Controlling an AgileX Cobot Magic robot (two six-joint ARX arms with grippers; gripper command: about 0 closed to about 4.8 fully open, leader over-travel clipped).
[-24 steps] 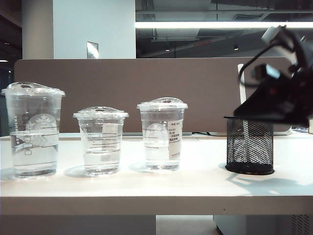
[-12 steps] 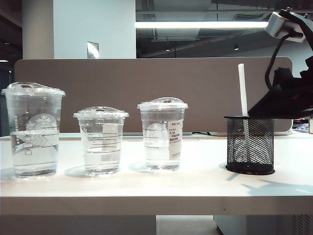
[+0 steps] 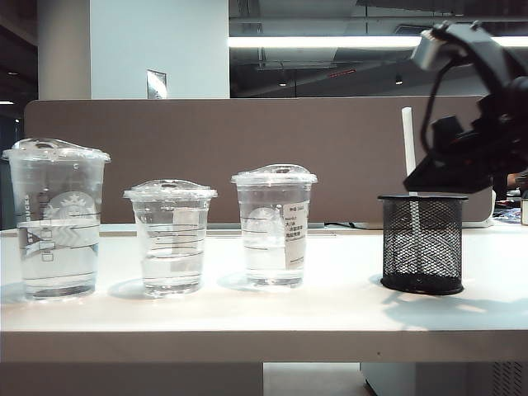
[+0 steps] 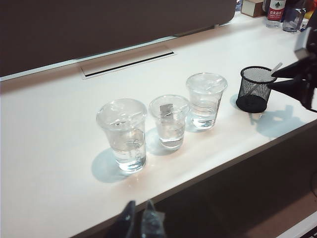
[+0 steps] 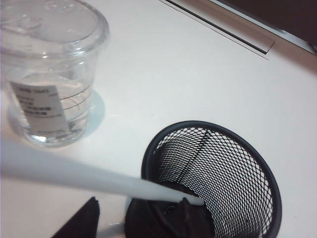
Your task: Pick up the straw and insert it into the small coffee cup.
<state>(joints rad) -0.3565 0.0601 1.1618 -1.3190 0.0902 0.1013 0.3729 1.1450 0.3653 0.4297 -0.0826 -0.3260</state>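
Open-plan office, desk divider panel (image 3: pixel 247 157), ceiling strip light (image 3: pixel 330 41)

A translucent white straw (image 3: pixel 408 148) stood in a black mesh holder (image 3: pixel 421 244). The small coffee cup (image 3: pixel 171 238) was clear with thin horizontal lines. The bench (image 3: pixel 330 313) looked white.

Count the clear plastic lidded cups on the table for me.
3, in a row: tallest logo cup far left, small coffee cup middle, white-labelled cup nearest the black mesh holder.

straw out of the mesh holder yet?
No. In the exterior view the straw stands inside the black mesh holder, with the right gripper beside it.
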